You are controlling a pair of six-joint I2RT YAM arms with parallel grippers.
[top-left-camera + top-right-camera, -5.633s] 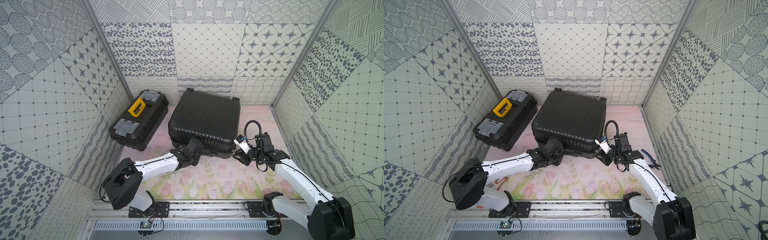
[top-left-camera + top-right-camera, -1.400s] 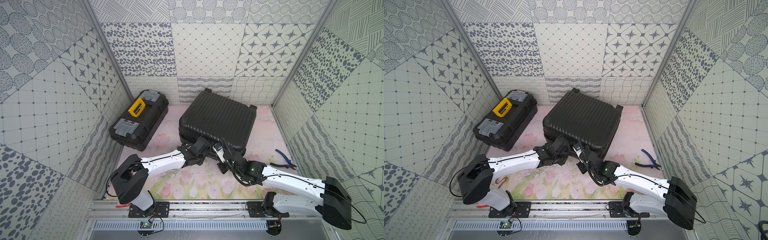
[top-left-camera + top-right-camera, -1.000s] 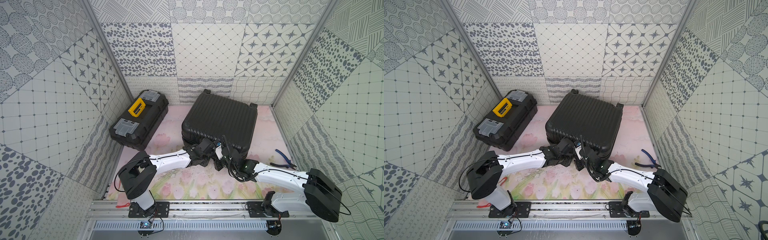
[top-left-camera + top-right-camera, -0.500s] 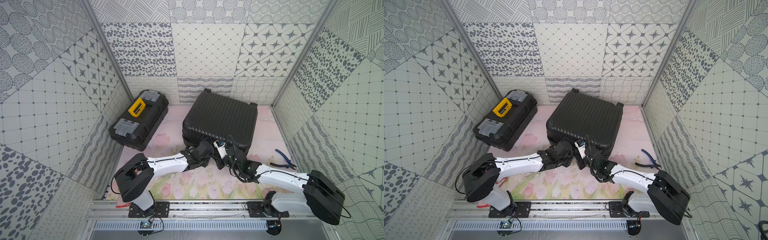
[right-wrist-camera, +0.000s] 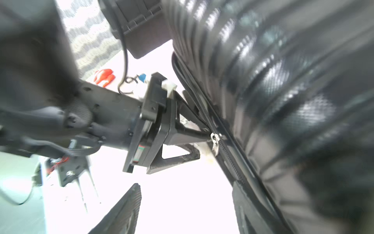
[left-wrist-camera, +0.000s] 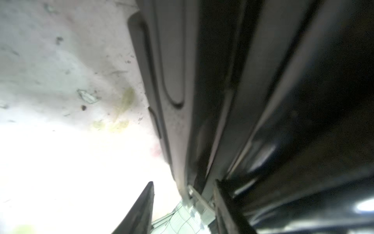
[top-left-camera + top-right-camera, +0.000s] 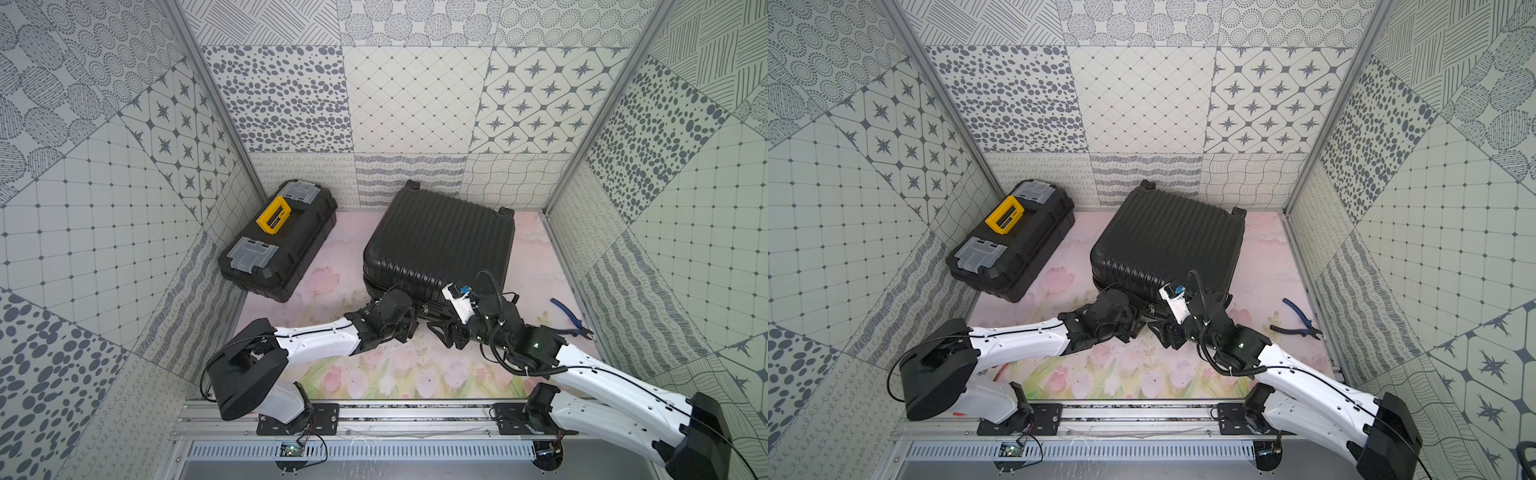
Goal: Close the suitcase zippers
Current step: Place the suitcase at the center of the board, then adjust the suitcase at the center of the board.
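The black ribbed suitcase point(image 7: 440, 245) point(image 7: 1167, 245) lies flat with its shells together. Both grippers meet at the middle of its near edge. My left gripper point(image 7: 413, 328) point(image 7: 1136, 328) point(image 6: 184, 182) is open, with the seam running between its fingers. In the right wrist view the left gripper point(image 5: 203, 142) points at a silvery pull tab point(image 5: 215, 139) on the zipper track point(image 5: 228, 160) without gripping it. My right gripper point(image 7: 440, 328) point(image 7: 1160, 328) point(image 5: 186, 185) is open and holds nothing, one finger close along the suitcase's side.
A black toolbox point(image 7: 278, 241) point(image 7: 1011, 245) with a yellow handle sits at the back left, near the suitcase. Blue-handled pliers point(image 7: 569, 320) point(image 7: 1296, 324) lie at the right by the wall. A small red item point(image 5: 104, 78) lies beyond the left arm.
Both grippers, shut a second ago at the suitcase's near edge, have opened. Since the oldest frames the right one has come from the suitcase's near right corner to the left one, and the suitcase has shifted right and turned.
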